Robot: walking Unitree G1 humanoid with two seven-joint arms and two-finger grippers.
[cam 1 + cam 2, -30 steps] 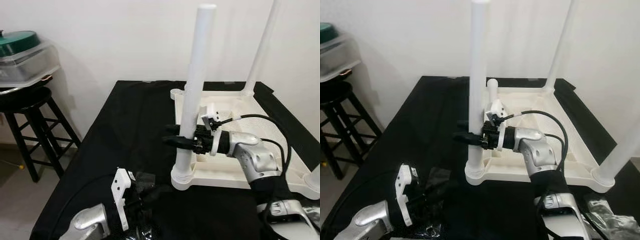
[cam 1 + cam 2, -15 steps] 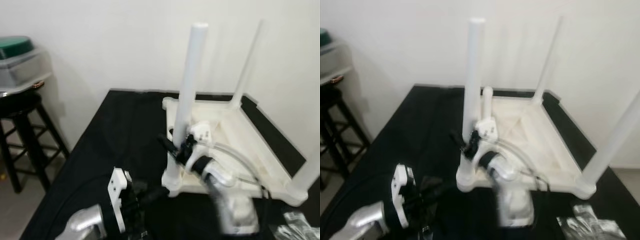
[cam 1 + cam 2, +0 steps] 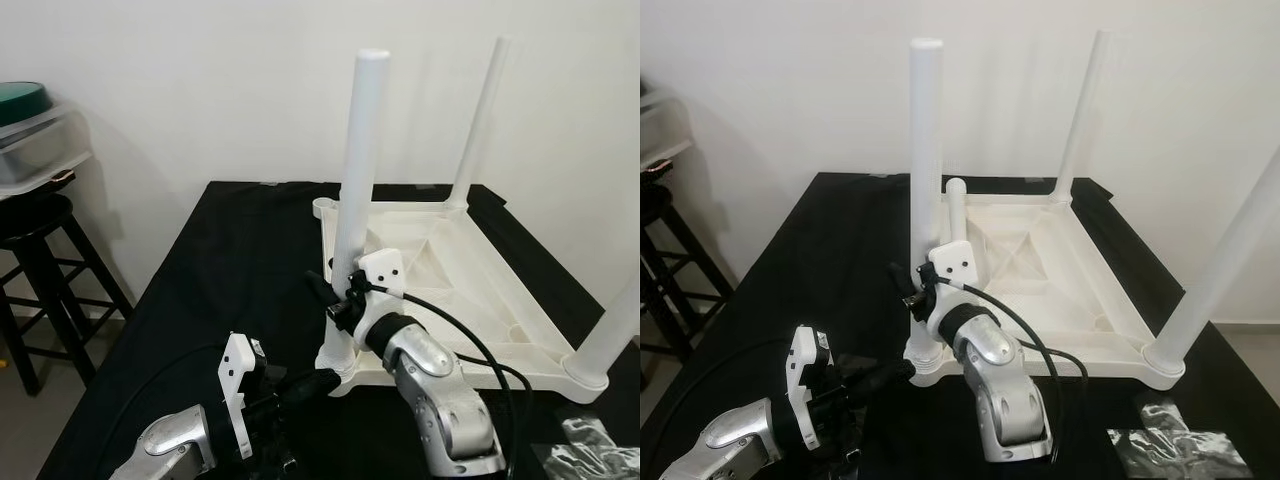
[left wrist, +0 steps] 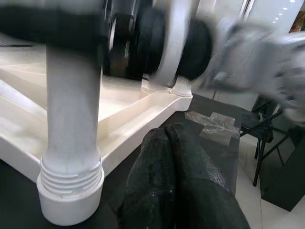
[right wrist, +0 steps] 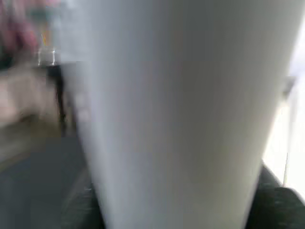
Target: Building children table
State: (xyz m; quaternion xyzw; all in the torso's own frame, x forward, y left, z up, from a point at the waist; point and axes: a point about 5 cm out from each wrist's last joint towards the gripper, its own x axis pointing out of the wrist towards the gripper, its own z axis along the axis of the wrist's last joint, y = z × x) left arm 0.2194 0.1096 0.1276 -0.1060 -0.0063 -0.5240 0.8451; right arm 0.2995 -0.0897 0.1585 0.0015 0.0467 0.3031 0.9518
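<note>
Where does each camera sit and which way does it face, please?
Left eye view: head, looking down at the upturned white table; both arms show.
Right eye view: same scene; the right gripper holds the near table leg.
Left wrist view: low, along the shut left gripper toward that leg's threaded base.
Right wrist view: tight against the leg.
All views share this leg.

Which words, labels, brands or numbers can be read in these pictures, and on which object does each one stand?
None: no readable text on any object.
The white table top, its near leg held by the right hand, the left hand, the black cloth, the stool and the lidded plastic box carry no visible print.
</note>
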